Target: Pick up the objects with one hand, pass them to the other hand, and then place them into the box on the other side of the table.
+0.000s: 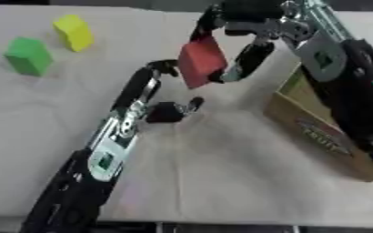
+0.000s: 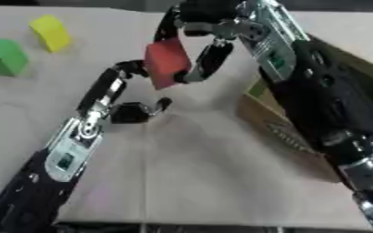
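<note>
Above the worktop [image 1: 221,173]: red block [image 1: 199,59] pinched by right hand [image 1: 245,27] at handover; left hand [image 1: 154,86] released beside it; cardboard box [image 1: 317,132] awaits.

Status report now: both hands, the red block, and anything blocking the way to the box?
Right hand shut on red block, above table. Left hand open beside it. Box at right, path clear. Green block, yellow block waiting.
</note>
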`<state>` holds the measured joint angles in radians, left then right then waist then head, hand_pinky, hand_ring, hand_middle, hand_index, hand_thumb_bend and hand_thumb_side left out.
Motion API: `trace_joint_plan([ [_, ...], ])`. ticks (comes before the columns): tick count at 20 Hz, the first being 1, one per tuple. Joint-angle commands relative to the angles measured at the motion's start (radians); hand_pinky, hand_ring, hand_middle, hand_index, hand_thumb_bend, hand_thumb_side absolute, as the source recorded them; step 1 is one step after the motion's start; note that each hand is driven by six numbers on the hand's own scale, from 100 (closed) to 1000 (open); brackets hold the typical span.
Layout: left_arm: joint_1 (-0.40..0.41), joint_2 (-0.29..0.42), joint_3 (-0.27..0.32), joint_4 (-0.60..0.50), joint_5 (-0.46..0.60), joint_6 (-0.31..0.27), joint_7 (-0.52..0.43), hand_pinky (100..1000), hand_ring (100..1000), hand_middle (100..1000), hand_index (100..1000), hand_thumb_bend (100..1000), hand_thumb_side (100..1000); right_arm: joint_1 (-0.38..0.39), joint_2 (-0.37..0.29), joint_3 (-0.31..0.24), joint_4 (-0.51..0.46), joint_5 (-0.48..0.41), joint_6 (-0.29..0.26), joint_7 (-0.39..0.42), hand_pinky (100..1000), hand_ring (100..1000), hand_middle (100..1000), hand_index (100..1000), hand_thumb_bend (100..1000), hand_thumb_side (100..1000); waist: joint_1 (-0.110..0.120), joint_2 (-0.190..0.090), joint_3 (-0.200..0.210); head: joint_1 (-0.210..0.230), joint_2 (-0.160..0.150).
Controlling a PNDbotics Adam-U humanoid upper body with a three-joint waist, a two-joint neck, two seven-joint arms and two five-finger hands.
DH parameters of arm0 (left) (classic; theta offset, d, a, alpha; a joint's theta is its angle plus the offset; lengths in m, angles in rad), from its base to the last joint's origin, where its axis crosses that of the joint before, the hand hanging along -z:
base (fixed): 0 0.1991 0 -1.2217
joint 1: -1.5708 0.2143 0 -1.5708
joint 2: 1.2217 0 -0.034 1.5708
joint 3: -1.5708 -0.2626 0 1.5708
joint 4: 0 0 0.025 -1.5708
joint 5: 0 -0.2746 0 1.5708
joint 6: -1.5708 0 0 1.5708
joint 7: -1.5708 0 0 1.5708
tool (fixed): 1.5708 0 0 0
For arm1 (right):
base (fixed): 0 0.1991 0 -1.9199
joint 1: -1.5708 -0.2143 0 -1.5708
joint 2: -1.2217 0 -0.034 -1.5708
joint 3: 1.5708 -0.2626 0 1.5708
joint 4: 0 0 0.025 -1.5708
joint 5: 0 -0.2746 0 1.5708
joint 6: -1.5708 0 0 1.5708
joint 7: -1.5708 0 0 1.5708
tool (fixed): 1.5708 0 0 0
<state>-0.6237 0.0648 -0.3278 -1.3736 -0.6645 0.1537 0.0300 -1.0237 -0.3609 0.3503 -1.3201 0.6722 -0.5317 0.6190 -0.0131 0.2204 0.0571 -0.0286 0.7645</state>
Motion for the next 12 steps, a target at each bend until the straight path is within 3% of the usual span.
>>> trace_joint_plan([
  [1, -0.005, 0.018, 0.014, -0.028, -0.002, 0.025, 0.029, 845, 824, 650, 859, 485, 395, -0.02, -0.036, -0.017, -0.027, -0.016, 0.002, -0.002, 792, 647, 396, 515, 159, 248, -0.003, -0.015, -0.001, -0.002, 0.006],
  [5, 0.011, 0.036, 0.027, -0.041, 0.022, 0.047, 0.075, 823, 797, 625, 843, 425, 379, -0.015, -0.067, -0.031, -0.054, -0.04, 0.018, -0.013, 793, 647, 395, 515, 154, 231, -0.003, -0.019, -0.007, -0.001, 0.006],
  [12, 0.046, 0.096, 0.055, -0.097, 0.084, 0.091, 0.151, 779, 743, 589, 804, 315, 348, 0.003, -0.176, -0.079, -0.152, -0.177, 0.098, -0.039, 801, 632, 392, 514, 115, 165, 0.001, -0.029, -0.019, 0.001, 0.006],
])
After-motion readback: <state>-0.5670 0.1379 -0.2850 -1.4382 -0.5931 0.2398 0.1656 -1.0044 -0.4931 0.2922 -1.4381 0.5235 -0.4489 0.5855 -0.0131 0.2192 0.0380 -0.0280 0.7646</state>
